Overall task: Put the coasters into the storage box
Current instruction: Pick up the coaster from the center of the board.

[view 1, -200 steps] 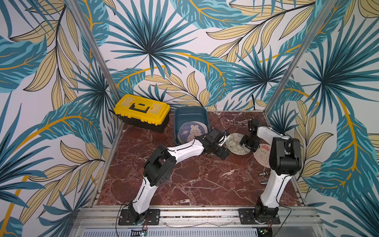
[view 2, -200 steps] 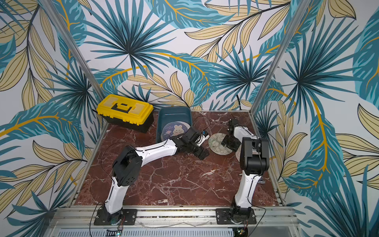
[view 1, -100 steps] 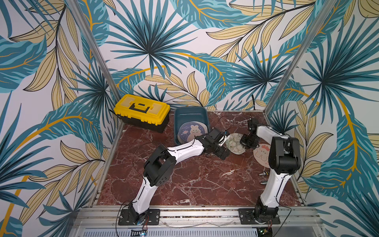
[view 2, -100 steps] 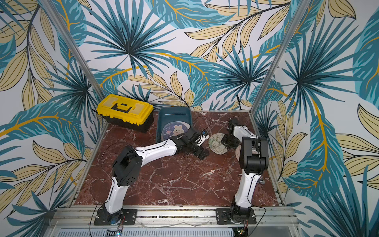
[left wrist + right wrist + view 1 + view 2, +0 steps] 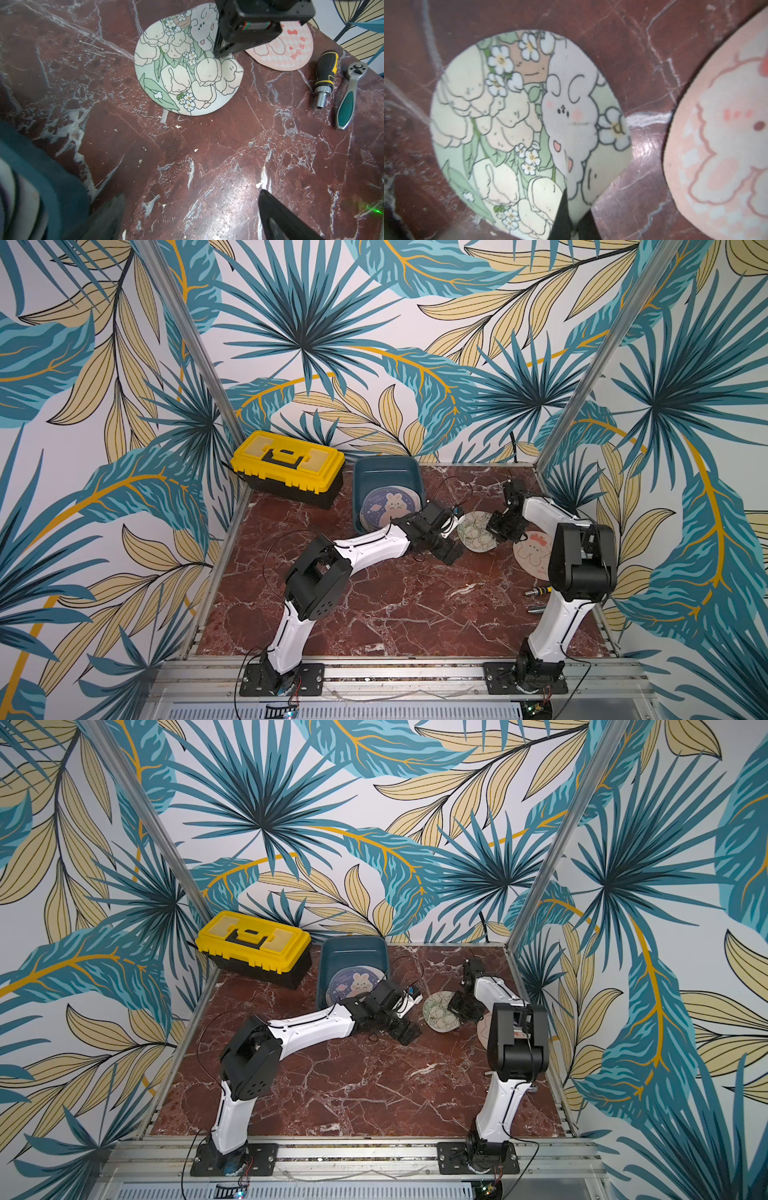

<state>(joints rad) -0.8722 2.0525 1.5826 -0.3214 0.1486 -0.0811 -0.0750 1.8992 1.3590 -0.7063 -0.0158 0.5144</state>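
Right pincer (image 5: pixel 574 216) pinches pale-green floral bunny coaster (image 5: pixel 508 116).

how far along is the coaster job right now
Done: round coasters already lie in the dark teal plastic storage box, with a blue bunny-print coaster on top. In hand: the right gripper is shut on the edge of the pale green floral round coaster on the red marble tabletop. Left: boxing that one, then the pink bunny-print round coaster beside it. The left gripper is open and empty.
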